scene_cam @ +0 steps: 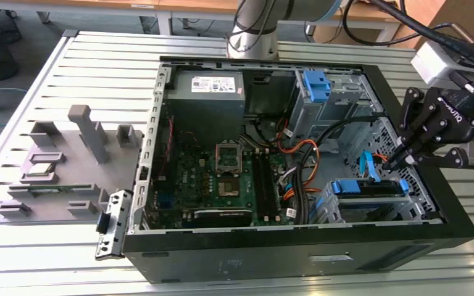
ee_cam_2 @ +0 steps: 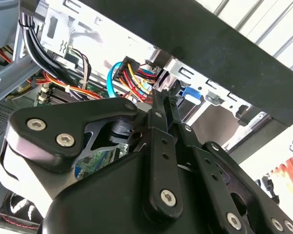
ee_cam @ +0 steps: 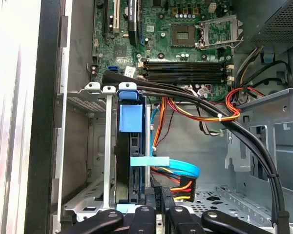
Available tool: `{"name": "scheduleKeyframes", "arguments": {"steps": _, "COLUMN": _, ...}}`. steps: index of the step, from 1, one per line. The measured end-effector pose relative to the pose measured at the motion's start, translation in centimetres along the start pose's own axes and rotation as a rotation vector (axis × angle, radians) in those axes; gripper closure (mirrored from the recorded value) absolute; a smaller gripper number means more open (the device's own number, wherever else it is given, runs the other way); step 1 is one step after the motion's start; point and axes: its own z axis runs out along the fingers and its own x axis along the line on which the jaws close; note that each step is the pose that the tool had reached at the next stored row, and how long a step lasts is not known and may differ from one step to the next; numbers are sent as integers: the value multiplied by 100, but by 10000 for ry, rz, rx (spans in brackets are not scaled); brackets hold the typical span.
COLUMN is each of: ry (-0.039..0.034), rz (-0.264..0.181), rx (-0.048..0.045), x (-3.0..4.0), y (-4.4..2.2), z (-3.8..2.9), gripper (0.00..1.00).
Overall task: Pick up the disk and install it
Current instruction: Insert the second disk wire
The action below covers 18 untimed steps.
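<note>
The disk [scene_cam: 367, 188] sits in the drive cage at the case's front corner, on the exterior view's right, with its blue bracket rail facing up. In the first wrist view the disk [ee_cam: 132, 165] stands edge-on in the cage slot, its blue rail tab at one end. My gripper [scene_cam: 392, 163] hangs just above the cage beside a blue data cable [scene_cam: 367, 165]. Its fingers are shut with nothing between them. In the first wrist view the gripper [ee_cam: 158, 210] is close to the disk's connector end. In the second wrist view the gripper [ee_cam_2: 162, 95] points into the cage.
The open computer case [scene_cam: 303, 246] lies on a slatted table. Inside are the motherboard [scene_cam: 224, 172], a grey power-supply box [scene_cam: 208, 92], a second blue bracket [scene_cam: 315, 83] in the upper cage and bundles of cables [ee_cam: 205, 114]. A grey parts fixture [scene_cam: 64, 160] stands on the exterior view's left.
</note>
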Motion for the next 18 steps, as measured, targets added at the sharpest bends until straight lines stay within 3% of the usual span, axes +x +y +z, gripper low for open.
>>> {"name": "scheduleKeyframes", "arguments": {"steps": 4, "ry": 1, "rz": -11, "rx": 256, "x": 0, "y": 61, "z": 13, "gripper": 83}}
{"name": "scheduleKeyframes", "arguments": {"steps": 9, "ry": 2, "rz": -25, "rx": 694, "x": 8, "y": 110, "z": 23, "gripper": 83}}
{"name": "scheduleKeyframes", "arguments": {"steps": 14, "ry": 2, "rz": -27, "rx": 867, "x": 32, "y": 193, "z": 31, "gripper": 83}}
{"name": "scheduleKeyframes", "arguments": {"steps": 18, "ry": 2, "rz": -30, "rx": 1036, "x": 71, "y": 218, "z": 34, "gripper": 83}}
